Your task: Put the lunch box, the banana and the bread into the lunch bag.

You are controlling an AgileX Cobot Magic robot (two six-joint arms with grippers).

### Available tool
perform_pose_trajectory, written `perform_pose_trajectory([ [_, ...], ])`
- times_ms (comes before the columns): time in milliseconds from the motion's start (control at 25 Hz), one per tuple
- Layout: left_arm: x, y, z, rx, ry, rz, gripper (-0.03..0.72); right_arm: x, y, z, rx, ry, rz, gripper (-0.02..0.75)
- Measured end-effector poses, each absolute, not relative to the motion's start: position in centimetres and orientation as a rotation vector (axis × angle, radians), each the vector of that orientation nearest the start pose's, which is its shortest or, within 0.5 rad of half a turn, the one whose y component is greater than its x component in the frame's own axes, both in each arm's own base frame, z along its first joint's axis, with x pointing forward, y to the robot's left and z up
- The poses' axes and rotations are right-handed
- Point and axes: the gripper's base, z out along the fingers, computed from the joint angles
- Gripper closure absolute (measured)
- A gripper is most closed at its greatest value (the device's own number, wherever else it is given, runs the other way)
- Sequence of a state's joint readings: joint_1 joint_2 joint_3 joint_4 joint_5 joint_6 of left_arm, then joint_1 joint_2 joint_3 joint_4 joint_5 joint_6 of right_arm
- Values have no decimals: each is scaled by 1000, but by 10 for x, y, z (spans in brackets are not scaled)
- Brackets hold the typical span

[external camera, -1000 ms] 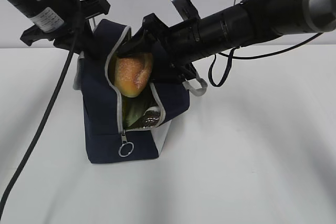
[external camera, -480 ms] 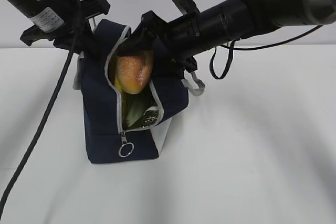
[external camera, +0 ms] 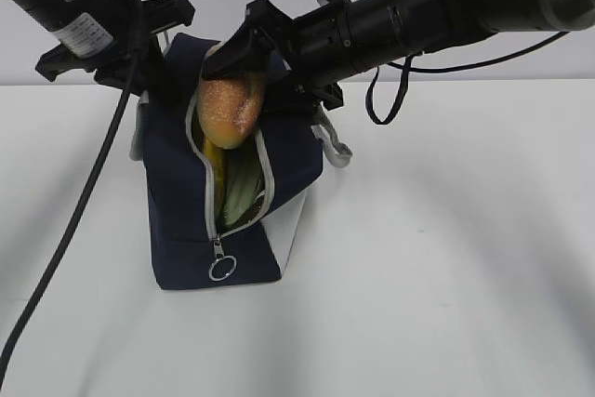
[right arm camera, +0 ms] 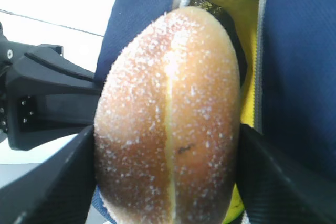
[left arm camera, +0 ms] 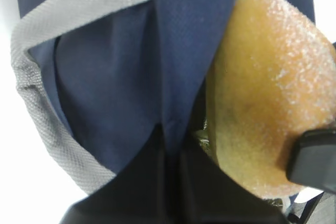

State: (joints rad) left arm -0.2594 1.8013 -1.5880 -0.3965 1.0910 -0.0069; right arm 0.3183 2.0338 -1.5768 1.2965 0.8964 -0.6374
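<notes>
Right gripper (external camera: 232,55) first: its two black jaws clamp the bread (external camera: 230,109) from either side, and in the right wrist view the roll (right arm camera: 168,129) fills the gap between them, pale slash running down its middle, sugary crust facing the camera. The roll hangs below the jaws, its lower end poking into the open zipper mouth of the lunch bag (external camera: 177,211). Just beyond the bread, deeper between the zipper edges, there's the banana (right arm camera: 239,30), yellow against the silver lining; the exterior view shows a yellow strip (external camera: 216,157) right under the roll.

Over to the left gripper (external camera: 149,62): it sits at the bag's upper rim on the far side from the right jaws, pinching navy fabric, jaws closed on the lunch bag (left arm camera: 173,77). From its wrist view, the grey handle (left arm camera: 37,103) loops beside that fold, and the bread (left arm camera: 268,103) sits right alongside.

Below both grippers, the pull ring (external camera: 222,267) dangles at the zipper's lower end.
</notes>
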Motion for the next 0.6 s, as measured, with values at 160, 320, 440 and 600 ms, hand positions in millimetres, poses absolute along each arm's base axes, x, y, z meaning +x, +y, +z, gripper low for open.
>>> perform_pose_trajectory([
  [160,365,-129,300,182,2779,-603,688,404,205,249,-282,2345,1373,148],
  [320,365,-129,300,183,2780,-603,688,402,203,244,-357,2384,1303,106],
  [440,365,-129,300,183,2782,-603,688,402,202,242,-396,2402,1263,94],
  [600,365,-129,300,184,2782,-603,688,400,201,241,-426,2415,1255,81],
])
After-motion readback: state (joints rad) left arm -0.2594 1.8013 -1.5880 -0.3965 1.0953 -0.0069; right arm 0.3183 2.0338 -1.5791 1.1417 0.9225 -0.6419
